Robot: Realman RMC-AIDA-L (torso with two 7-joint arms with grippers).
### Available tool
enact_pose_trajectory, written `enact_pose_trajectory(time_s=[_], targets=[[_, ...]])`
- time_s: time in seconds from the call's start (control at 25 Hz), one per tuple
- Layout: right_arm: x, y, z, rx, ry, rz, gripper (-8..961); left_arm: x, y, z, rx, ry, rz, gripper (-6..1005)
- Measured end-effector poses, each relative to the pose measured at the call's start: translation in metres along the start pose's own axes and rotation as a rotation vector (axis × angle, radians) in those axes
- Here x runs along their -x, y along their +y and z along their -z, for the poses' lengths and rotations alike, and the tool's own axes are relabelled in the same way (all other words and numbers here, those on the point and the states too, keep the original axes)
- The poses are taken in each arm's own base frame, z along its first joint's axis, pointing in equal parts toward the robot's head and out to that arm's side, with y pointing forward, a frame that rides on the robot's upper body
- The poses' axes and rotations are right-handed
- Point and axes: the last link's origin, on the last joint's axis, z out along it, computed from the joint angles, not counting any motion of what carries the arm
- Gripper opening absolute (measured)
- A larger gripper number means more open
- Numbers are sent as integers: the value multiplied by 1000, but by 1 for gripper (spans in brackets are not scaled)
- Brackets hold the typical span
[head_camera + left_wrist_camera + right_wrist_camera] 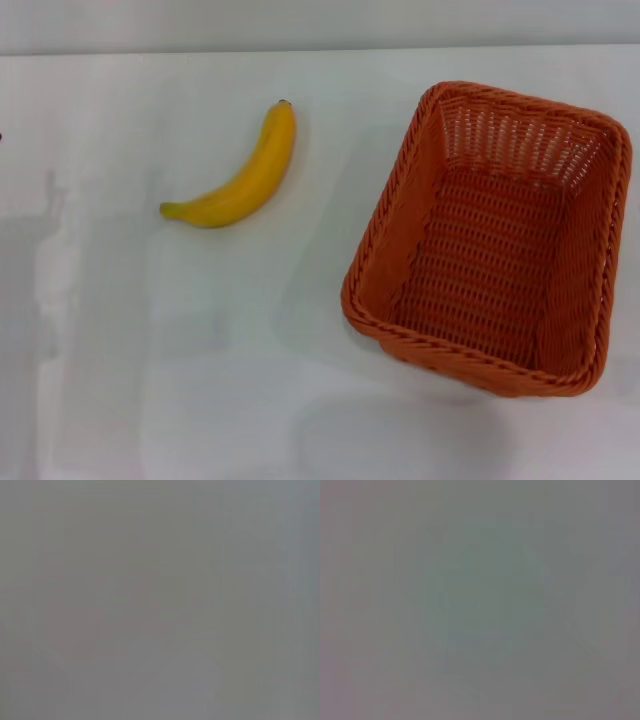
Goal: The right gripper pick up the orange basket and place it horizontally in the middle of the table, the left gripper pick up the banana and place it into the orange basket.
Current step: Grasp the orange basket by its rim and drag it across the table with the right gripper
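The orange basket (495, 240) stands upright on the right side of the white table (250, 380) in the head view, its long side running front to back and slightly turned, with nothing inside it. The banana (240, 178) lies left of the basket, toward the back, its dark end pointing away and its stem end toward the left. Neither the left gripper nor the right gripper shows in any view. Both wrist views show only a plain grey field.
The table's far edge (320, 50) meets a pale wall at the back. Bare tabletop lies between the banana and the basket and along the front.
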Motion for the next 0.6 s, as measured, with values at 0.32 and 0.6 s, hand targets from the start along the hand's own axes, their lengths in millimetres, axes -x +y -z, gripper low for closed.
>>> enact_pose_trajectory(time_s=[0.32, 0.6], targets=[[-2, 2, 2, -10, 11, -11, 872, 1, 1, 3, 11, -4, -1, 867], [-3, 1, 4, -20, 18, -15, 872, 1, 2, 3, 13, -3, -1, 867]])
